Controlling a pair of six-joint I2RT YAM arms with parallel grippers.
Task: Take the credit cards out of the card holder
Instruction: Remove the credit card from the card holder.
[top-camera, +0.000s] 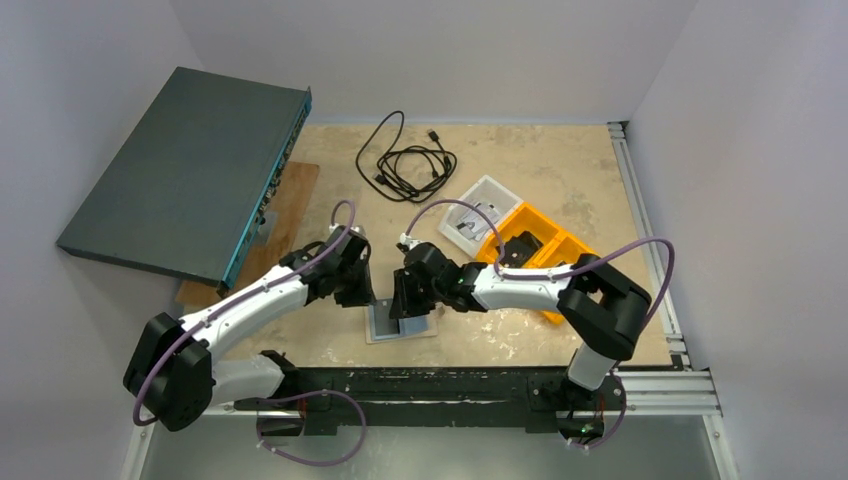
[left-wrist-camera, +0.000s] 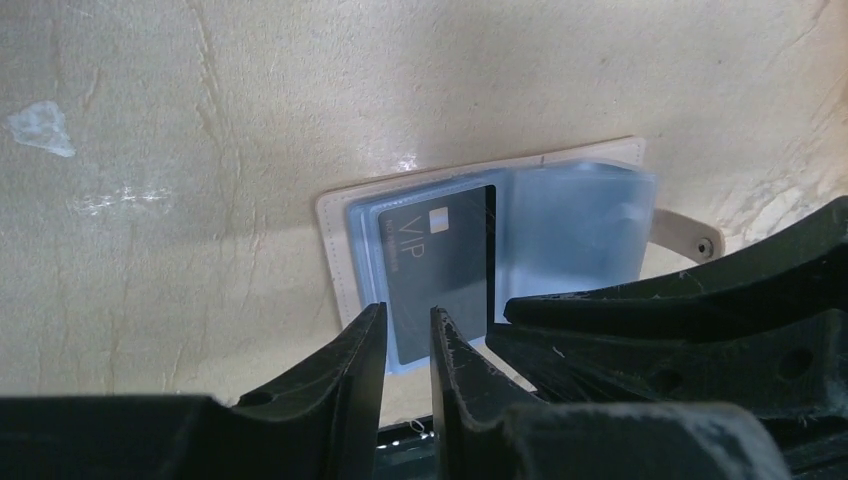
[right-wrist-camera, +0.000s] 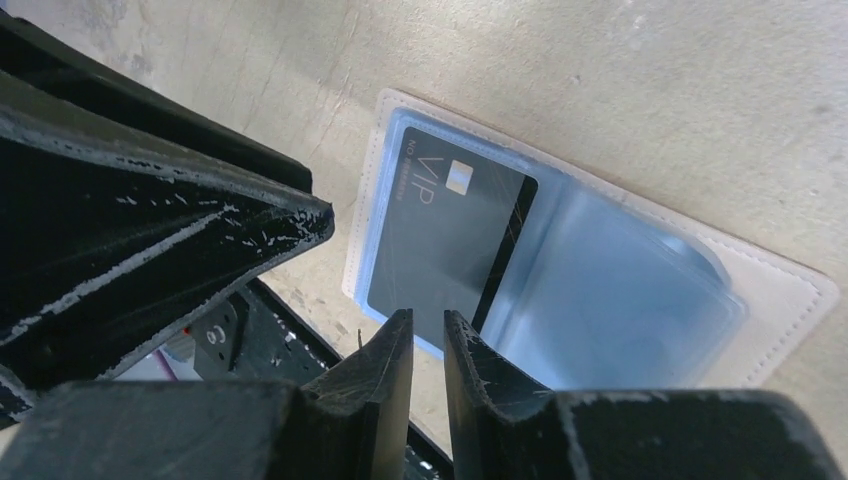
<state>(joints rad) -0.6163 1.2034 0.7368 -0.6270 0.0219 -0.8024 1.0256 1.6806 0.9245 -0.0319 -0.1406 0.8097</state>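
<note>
Newbie: Layout check, left to right. What's on that table (top-camera: 570, 175)?

Regular: Far left is a big flat slab of a box (top-camera: 185, 185). It's dark grey-green metal with a teal strip down one long edge, and it sits partly over a plain wooden board (top-camera: 292, 205). Further back there's a loose coil of thin black cable (top-camera: 405, 165) on the rough, blotchy beige top.

Newbie: And the card holder?

Regular: The card holder (top-camera: 383, 326) is dead centre at the near edge, lying open and flat between the two arms. The cover is cream with a stitched rim and rounded corners. Inside are glossy blue-grey see-through sleeves (left-wrist-camera: 585, 225), and a small closure tab (left-wrist-camera: 688, 233) with a stud pokes out one side. One dark matte card (right-wrist-camera: 450, 235) sits inside a sleeve, with "VIP" lettering and a black stripe.

Newbie: Grippers?

Regular: Both are scuffed black plastic with tapered fingers. The left gripper (left-wrist-camera: 408, 322) is parted only a narrow slit, with its tips over the holder's far left corner by the card and nothing visibly pinched. The right gripper (right-wrist-camera: 428, 328) is the same story: a thin gap, tips at the card's stripe end, nothing clearly held. I can't tell if either one touches the sleeve.

Newbie: Right side?

Regular: There's a shallow white rectangular tray (top-camera: 485, 205). Just beside it is an orange bin (top-camera: 545, 245) with dividers, partly hidden behind the right arm.
</note>
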